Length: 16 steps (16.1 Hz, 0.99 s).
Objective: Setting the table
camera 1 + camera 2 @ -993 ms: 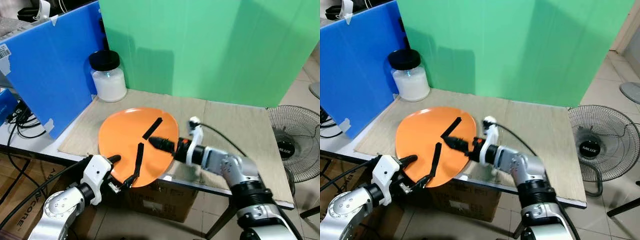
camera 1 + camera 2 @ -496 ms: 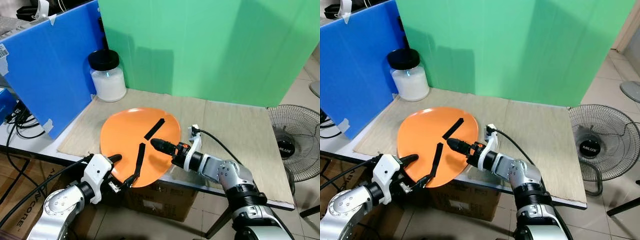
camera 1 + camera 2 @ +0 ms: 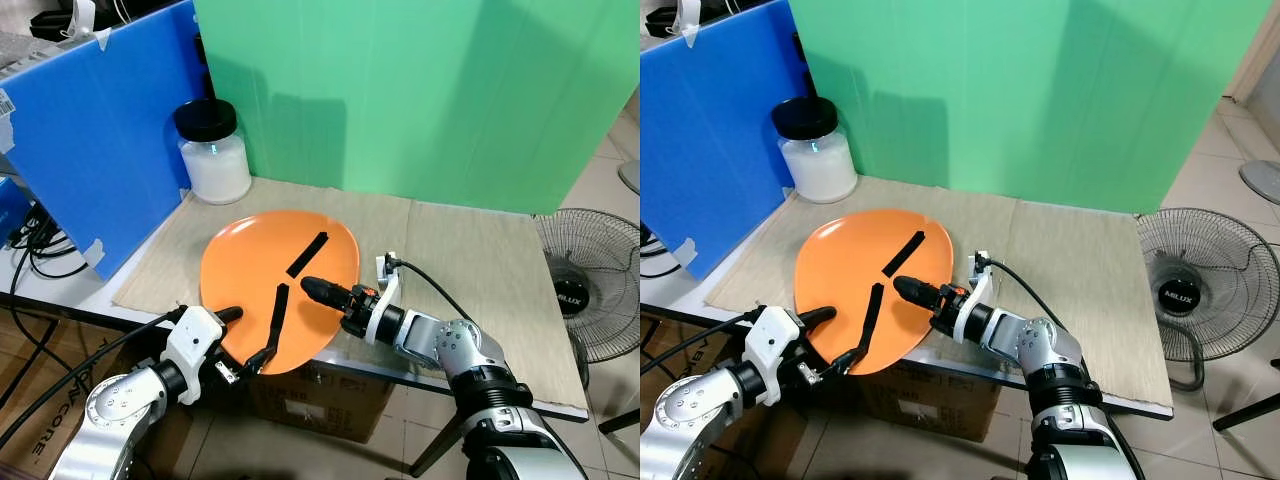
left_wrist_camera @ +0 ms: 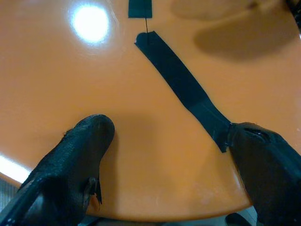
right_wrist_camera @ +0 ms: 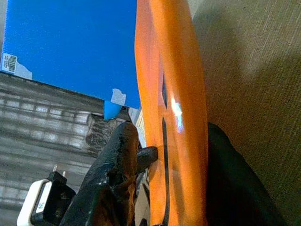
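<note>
Placing step: at lower centre of the frame, the plate [image 3: 270,285], tilted and overhanging the tabletop [image 3: 470,250] front edge, is pinched at its rim by right end effector, with left end effector [image 3: 232,345] open over its face; next, lower it flat.

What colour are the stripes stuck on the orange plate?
Black stripes on the orange plate, clearest in the left eye view.

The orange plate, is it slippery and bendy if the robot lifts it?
Probably slippery: the orange plate is glossy, with a bright glare spot in the left wrist view. It looks stiff, since its near edge pokes past the table without drooping. The right tool pinches its rim, which should steady it.
</note>
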Tool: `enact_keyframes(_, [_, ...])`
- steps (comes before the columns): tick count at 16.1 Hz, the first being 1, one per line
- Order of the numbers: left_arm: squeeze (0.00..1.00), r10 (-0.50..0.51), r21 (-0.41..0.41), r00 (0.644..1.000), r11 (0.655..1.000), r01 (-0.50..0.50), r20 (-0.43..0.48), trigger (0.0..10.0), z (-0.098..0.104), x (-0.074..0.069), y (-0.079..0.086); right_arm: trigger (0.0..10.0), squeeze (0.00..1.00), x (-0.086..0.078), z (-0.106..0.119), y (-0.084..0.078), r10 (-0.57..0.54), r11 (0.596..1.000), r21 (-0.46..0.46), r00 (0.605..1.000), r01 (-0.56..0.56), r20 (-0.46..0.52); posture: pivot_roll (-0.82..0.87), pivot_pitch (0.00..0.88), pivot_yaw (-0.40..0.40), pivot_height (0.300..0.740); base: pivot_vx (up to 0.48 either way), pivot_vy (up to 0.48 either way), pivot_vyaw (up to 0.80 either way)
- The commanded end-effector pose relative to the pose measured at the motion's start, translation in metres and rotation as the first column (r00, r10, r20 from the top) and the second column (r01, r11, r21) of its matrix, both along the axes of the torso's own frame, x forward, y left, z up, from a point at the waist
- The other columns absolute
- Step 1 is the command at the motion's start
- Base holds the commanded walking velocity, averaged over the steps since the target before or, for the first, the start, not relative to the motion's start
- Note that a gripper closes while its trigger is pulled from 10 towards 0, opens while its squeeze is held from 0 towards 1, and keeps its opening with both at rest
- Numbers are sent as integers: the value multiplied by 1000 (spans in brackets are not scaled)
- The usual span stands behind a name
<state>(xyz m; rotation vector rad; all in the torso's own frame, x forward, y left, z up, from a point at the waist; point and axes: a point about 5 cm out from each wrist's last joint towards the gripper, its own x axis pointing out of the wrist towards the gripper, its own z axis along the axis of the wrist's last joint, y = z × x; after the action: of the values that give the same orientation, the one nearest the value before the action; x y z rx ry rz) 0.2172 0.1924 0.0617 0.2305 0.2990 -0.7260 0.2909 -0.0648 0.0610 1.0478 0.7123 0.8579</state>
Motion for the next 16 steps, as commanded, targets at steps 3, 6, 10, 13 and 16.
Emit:
enact_keyframes(3, [0, 2, 32, 999, 999, -1, -34, 10000, -6, 0, 4, 0, 0, 0, -4, 0, 0, 1000, -12, 1000, 0, -24, -57, 6, 17, 740, 0, 0, 0])
enact_keyframes(6, [0, 6, 37, 1000, 999, -5, -24, 10000, -5, 1, 6, 0, 0, 1, -4, -1, 1, 1000, -13, 1000, -2, -24, -54, 4, 17, 740, 0, 0, 0])
enact_keyframes(10, [0, 2, 42, 1000, 999, -2, 1, 10000, 1, 3, 7, 0, 0, 3, -1, 0, 1, 1000, -18, 1000, -2, -16, -45, 4, 15, 740, 0, 0, 0])
enact_keyframes(13, [0, 6, 51, 995, 999, -11, 103, 10000, 26, 8, 6, 0, 0, 10, 14, -1, -20, 1000, 16, 1000, 20, 13, -34, 0, 20, 740, 0, 0, 0])
enact_keyframes(16, [0, 20, 17, 976, 1000, -25, 219, 10000, 59, 9, -2, 0, 0, 18, 29, -8, -73, 997, 37, 996, 71, 41, -35, 0, 34, 740, 0, 0, 0])
